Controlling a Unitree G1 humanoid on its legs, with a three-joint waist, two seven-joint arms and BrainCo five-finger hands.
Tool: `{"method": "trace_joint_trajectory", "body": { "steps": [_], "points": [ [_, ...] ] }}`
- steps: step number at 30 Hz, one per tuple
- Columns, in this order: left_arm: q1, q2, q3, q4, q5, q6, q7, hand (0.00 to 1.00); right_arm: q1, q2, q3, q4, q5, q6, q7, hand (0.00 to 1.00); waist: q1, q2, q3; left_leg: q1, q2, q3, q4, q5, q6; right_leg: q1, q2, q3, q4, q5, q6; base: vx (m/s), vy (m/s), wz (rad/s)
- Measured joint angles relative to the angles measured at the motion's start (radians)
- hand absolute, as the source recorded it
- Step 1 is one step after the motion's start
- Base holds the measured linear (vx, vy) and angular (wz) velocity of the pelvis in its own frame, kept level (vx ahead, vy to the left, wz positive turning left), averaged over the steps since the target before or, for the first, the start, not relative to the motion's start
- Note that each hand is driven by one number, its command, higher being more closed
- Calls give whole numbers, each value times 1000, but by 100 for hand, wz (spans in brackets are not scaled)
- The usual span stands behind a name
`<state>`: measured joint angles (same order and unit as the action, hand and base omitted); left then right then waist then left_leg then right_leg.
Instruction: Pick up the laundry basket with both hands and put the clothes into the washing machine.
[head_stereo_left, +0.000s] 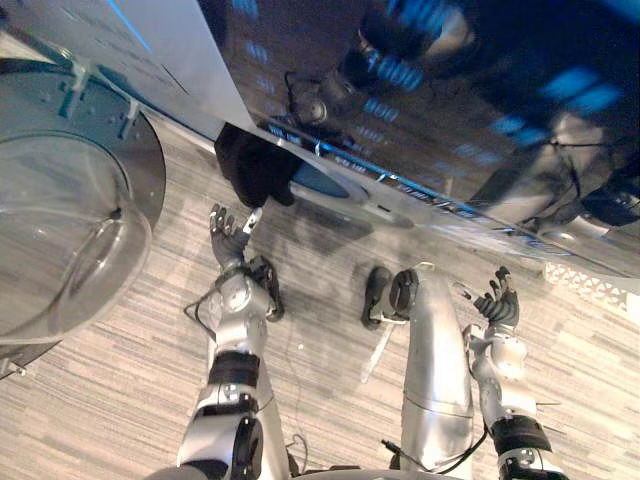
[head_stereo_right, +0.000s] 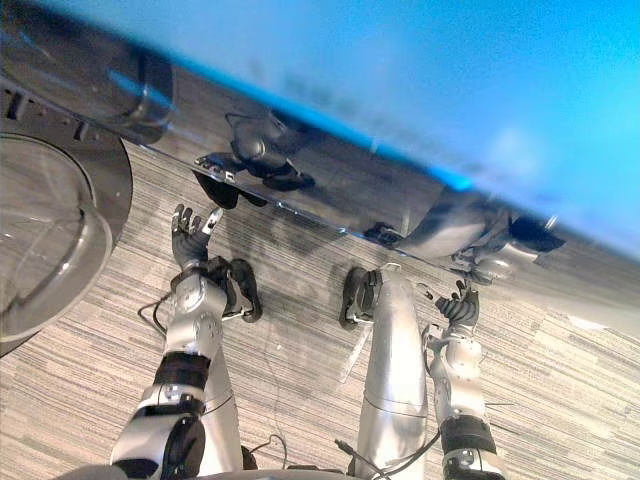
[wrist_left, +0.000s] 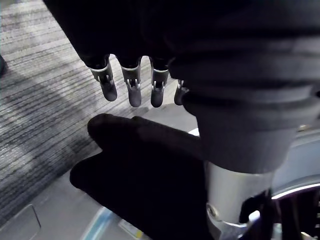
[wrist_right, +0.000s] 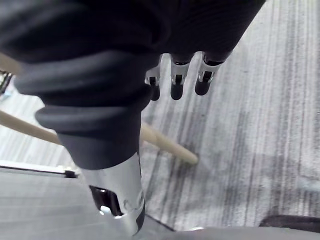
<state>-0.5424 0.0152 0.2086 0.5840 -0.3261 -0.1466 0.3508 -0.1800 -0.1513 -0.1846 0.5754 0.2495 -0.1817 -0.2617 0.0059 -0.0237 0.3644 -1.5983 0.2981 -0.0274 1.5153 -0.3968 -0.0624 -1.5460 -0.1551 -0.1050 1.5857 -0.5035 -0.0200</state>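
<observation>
1. Our left hand (head_stereo_left: 229, 245) is open with straight fingers, tips at a dark garment (head_stereo_left: 255, 165) hanging at the washing machine (head_stereo_left: 420, 100) front. The round glass door (head_stereo_left: 60, 230) stands open.
2. Our right hand (head_stereo_left: 497, 305) is relaxed, empty, above the floor (head_stereo_left: 120, 380).
3. We can't confirm the basket. The white lattice edge (head_stereo_left: 592, 283) at far right may be it.
4. We judge this the loading step. Next: push the garment fully inside.
</observation>
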Motion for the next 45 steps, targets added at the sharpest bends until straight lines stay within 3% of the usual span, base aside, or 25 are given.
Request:
{"method": "trace_joint_trajectory", "body": {
  "steps": [5,9,11,14,19,22,25,28,31,38,39,40,42,44,45],
  "points": [
    [-151,75,4,41,-38,14,-15,0,-39,-11,17,29,37,16,1,0,-7,-42,29,-88,8,-17,78,-14,-10,-85,-4,8,80,-12,3,3,-29,-1],
    [-172,87,-11,50,-37,28,-41,0,-61,-11,18,30,39,17,2,0,-20,-45,57,-95,14,-14,95,-15,-9,-87,-5,15,88,-12,4,17,-4,-2],
    [-156,87,-33,-16,-32,26,-48,0,-63,-12,17,27,42,16,3,0,-20,-46,67,-94,15,-9,95,-15,-9,-87,-6,19,87,-11,6,37,1,3],
    [-76,96,-84,-293,66,-20,-31,0,-51,-14,10,-22,54,1,8,0,-20,-48,98,-91,16,7,79,-15,-9,-86,-20,23,74,-7,13,59,-1,10],
    [-6,53,-71,-422,146,-40,9,0,-46,-15,0,-50,53,-11,16,0,-14,-42,124,-54,14,32,44,-14,-9,-60,-24,34,41,1,27,43,3,4],
    [15,12,-39,-421,141,-38,23,0,-45,-16,1,-55,49,-8,15,0,-12,-41,125,-38,5,39,23,-14,-9,-45,-28,34,25,1,28,53,0,8],
    [23,-5,-25,-429,133,-38,22,0,-16,-36,-6,-243,0,-3,-31,0,-11,-38,127,-34,-1,43,15,-14,-9,-41,-34,35,21,3,32,54,-5,8],
    [17,-6,-14,-406,123,-38,11,0,-11,-10,35,-491,-73,-66,-89,0,-10,-37,127,-34,2,42,17,-14,-8,-41,-36,32,17,7,39,50,4,-7],
    [-24,-10,-21,-318,99,-37,-21,0,-24,30,99,-514,-127,-80,-87,0,0,-36,128,-35,8,48,17,-14,-8,-44,-35,37,17,7,39,57,-10,2],
    [-82,1,-62,-179,12,-22,-54,0,-44,24,76,-507,-139,-48,-104,0,6,-28,130,-39,16,54,48,-17,-4,-49,-33,52,25,13,50,51,7,-9],
    [-90,1,-62,-167,6,-21,-55,100,-32,33,72,-496,-136,-48,-105,0,4,-28,130,-40,18,53,53,-17,-2,-49,-31,52,27,13,51,42,-2,-15],
    [-104,2,-61,-156,-1,-15,-56,100,-27,48,52,-493,-126,-50,-105,0,7,-32,131,-45,24,47,66,-20,3,-50,-23,51,32,13,51,33,-4,-14],
    [-139,20,-72,-135,-38,-17,-62,100,-27,56,13,-451,-10,-58,-16,0,-7,-49,130,-55,23,48,74,-23,7,-59,-21,55,39,13,51,50,-12,-3],
    [-191,52,-74,-121,-38,-15,-60,100,-25,58,-6,-436,20,-50,4,0,-23,-77,139,-70,26,48,80,-23,6,-71,-22,53,44,13,51,42,-12,1],
    [-203,60,-72,-120,-46,-15,-45,100,-22,59,-6,-454,-28,-37,-9,0,-27,-86,143,-74,27,47,85,-23,6,-76,-22,55,50,13,51,32,-11,-5]
  ]
}}
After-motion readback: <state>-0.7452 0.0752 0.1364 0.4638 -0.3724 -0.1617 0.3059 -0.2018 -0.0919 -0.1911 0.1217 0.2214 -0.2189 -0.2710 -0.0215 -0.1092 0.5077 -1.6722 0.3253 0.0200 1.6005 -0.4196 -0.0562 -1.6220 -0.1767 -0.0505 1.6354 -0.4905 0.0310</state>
